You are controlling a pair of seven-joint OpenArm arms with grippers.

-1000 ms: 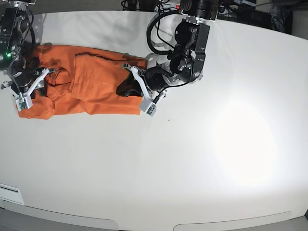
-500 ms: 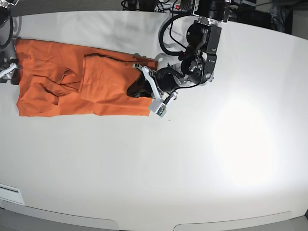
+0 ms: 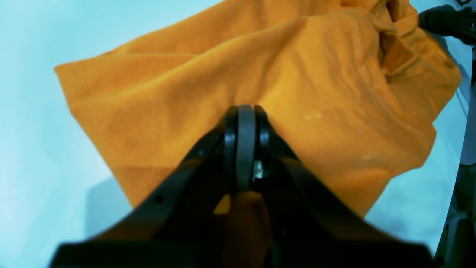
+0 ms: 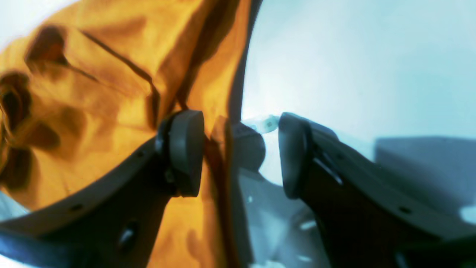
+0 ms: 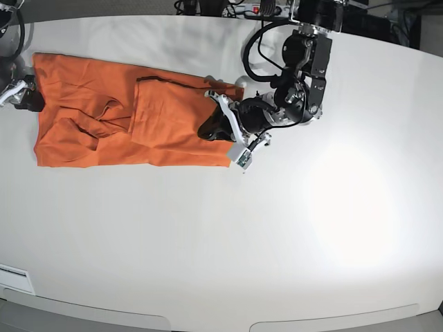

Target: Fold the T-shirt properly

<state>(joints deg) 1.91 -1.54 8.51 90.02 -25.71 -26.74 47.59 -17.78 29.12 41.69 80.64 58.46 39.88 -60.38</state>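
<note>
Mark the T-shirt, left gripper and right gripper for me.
T-shirt [image 5: 90,111]: base view, flat middle of the orange cloth.
left gripper [image 3: 245,111]: left wrist view, closed tips pinching the cloth.
right gripper [image 4: 241,152]: right wrist view, gap between open tips.

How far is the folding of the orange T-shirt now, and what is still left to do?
Done: the T-shirt lies as a long band on the table, its sides apparently folded in. In hand: the left gripper is shut on the right end of the band, and the right gripper stands open at the other end, cloth against one finger. Left: the crosswise folds, plus smoothing the bunched wrinkles.
</note>
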